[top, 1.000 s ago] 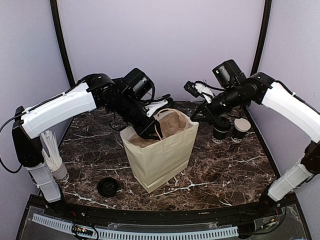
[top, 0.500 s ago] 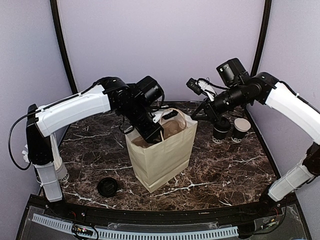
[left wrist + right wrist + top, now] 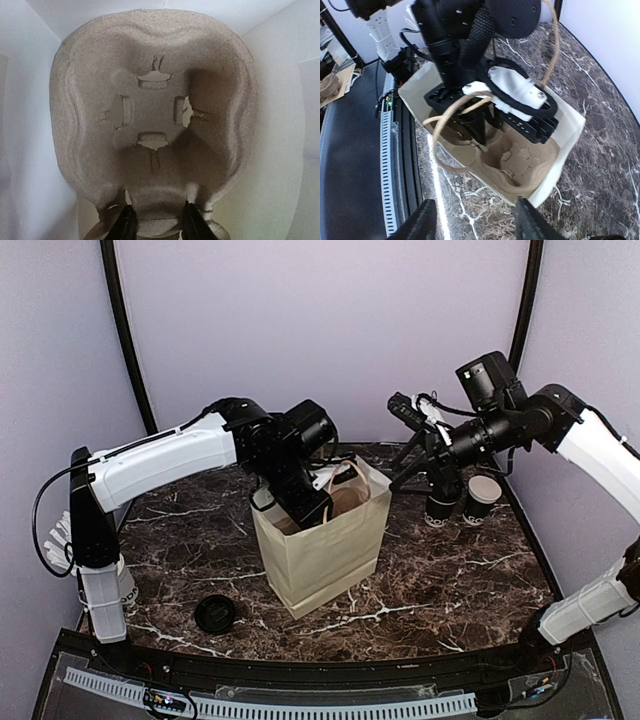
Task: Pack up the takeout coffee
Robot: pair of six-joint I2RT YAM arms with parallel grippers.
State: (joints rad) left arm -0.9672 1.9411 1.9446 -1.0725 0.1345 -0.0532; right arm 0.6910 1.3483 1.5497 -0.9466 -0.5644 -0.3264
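Left arm bent down into the bag (image 3: 322,558), left claw (image 3: 155,223) pinching the carrier (image 3: 150,100) by its middle bridge, right claw (image 3: 475,225) spread wide, empty — takeout coffee (image 3: 441,507) top-hidden behind that arm.

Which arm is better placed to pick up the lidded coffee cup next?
Right. The right claw is open and empty, and the lidded cup stands on its side. The left claw is shut on the cup tray inside the bag.

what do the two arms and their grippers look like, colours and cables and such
The left arm and right arm have smooth white shells on the long links and black joints. Along them run black cables, one in a braided sleeve. The left gripper has black fingers and a white block body; the right gripper has black fingers too.
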